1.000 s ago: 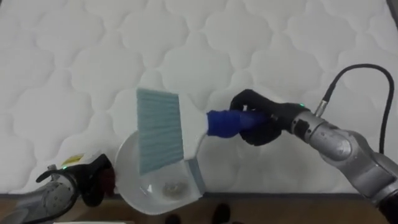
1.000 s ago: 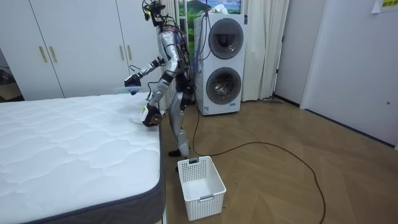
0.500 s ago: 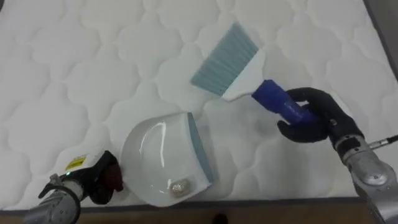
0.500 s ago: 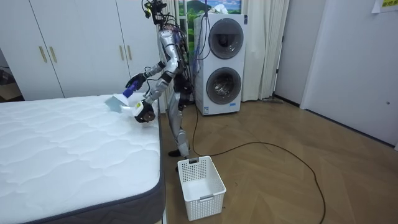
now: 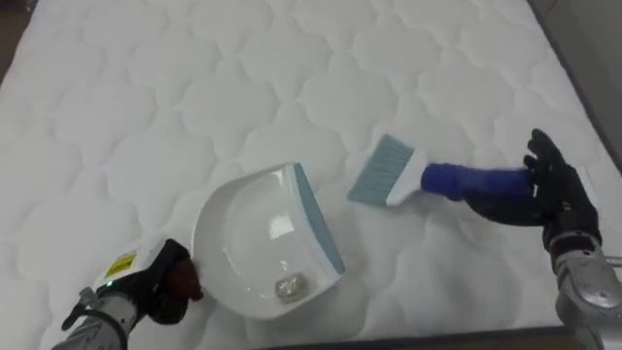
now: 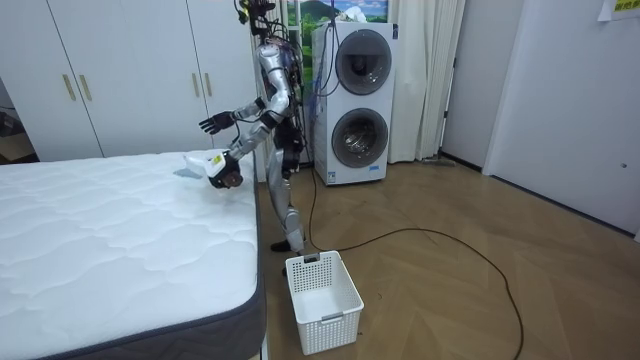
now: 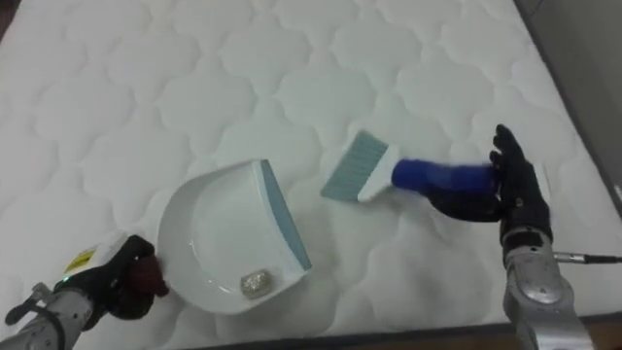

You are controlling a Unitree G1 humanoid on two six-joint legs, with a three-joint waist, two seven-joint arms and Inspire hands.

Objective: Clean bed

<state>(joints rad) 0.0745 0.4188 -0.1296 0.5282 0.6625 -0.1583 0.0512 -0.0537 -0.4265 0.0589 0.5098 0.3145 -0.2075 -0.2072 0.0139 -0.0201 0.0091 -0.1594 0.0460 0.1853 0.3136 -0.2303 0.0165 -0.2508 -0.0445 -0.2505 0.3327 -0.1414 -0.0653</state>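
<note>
Mattress (image 5: 146,117) under splayed right robot hand (image 5: 556,191)

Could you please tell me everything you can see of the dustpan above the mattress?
The dustpan is white and glossy, plastic by its look, with a rounded back and a straight pale blue lip. It is held above the quilted white mattress near its edge. A small crumpled scrap lies inside, by the lip's nearer end. The left hand is curled round its handle. The brush lies beside it, apart.
</note>
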